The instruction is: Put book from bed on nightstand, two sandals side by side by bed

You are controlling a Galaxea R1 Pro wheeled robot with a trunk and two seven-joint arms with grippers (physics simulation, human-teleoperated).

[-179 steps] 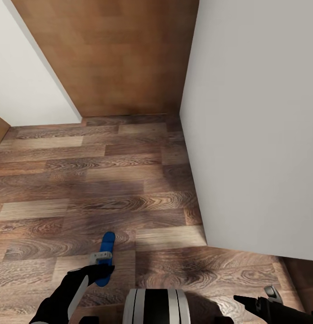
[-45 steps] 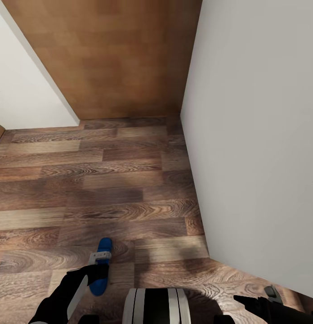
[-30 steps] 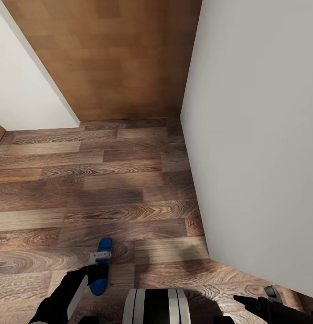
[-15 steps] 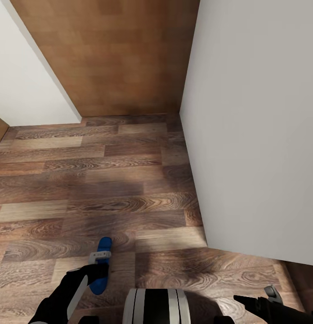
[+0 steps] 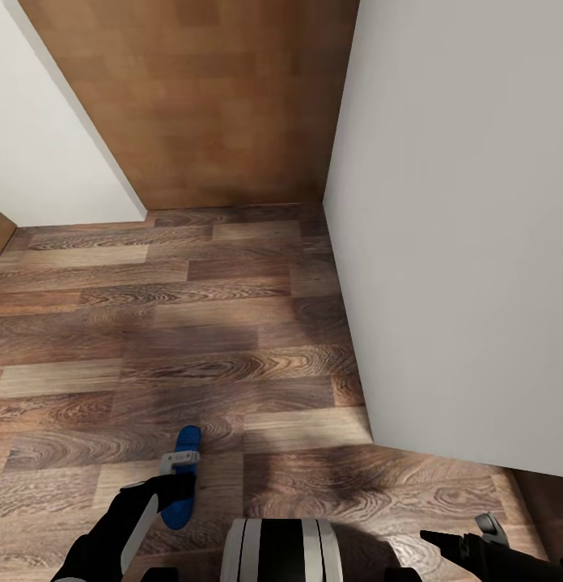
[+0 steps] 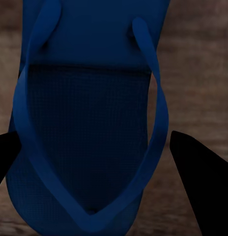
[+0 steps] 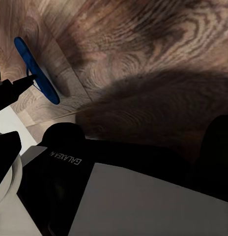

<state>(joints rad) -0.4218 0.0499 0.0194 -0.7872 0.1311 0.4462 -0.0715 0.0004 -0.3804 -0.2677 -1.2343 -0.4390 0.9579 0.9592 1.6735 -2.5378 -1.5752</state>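
Head view: sandal carried through a tight corner

Head view, lower left of frame: the left pincer [image 5: 180, 477] grips one blue sandal [image 5: 183, 473] edge-on above the plank floor [image 5: 192, 323], fingers either side of its sole. A thin hold could let it slip, or the white wall [image 5: 459, 242] at right could catch the idle right pincer [image 5: 484, 537], whose state cannot be told.

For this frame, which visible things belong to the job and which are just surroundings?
Job:
- blue sandal, held on edge above the floor
- left pincer, shut on the sandal
- right pincer, carrying nothing

Surroundings:
- wood-plank floor
- tan wooden door
- white wall
- robot's trunk
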